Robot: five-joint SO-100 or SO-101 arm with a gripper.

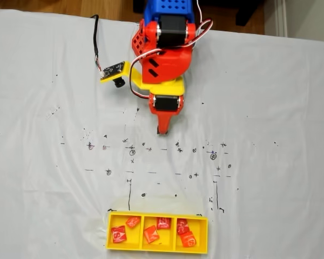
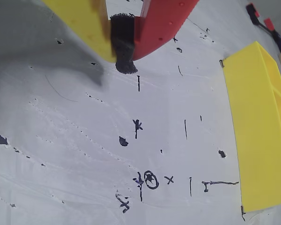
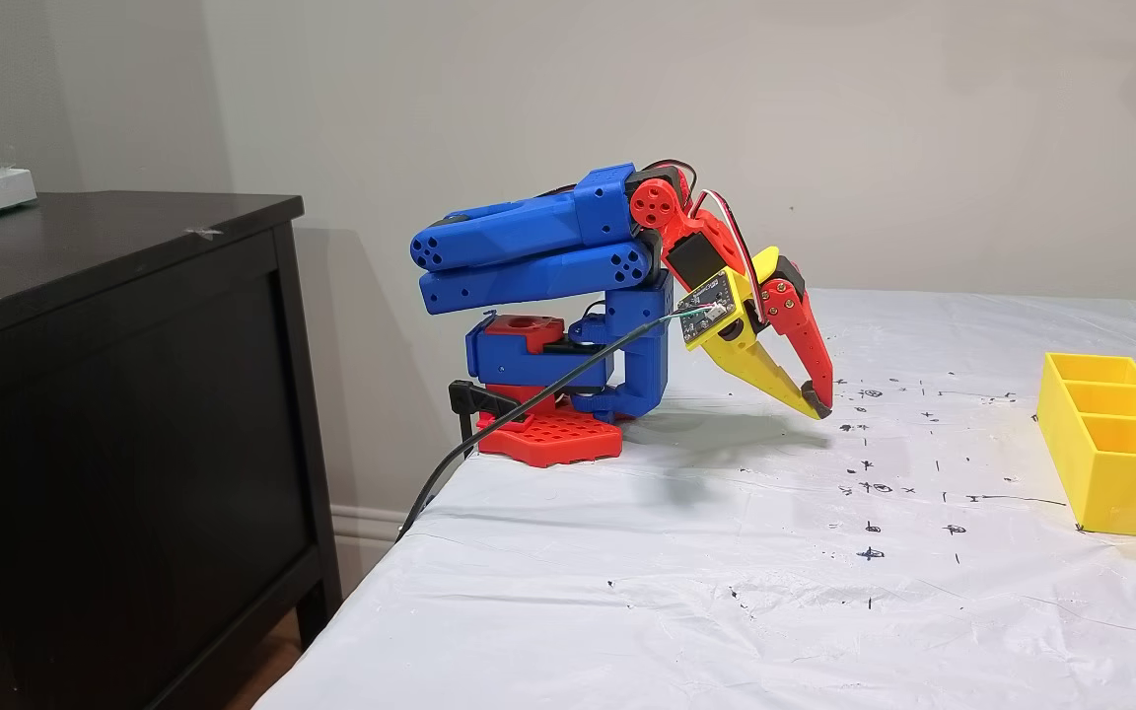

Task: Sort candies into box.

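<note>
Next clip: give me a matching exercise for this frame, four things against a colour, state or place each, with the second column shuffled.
Things:
1. gripper
2. candies
3. box
4. cabinet

Descriptions:
a. dark, standing beside the table
b. bright yellow, three compartments in a row
c. shut and empty, tip pointing down
d. red and orange, two in each compartment

Pairs: 1-c, 2-d, 3-b, 4-a
</note>
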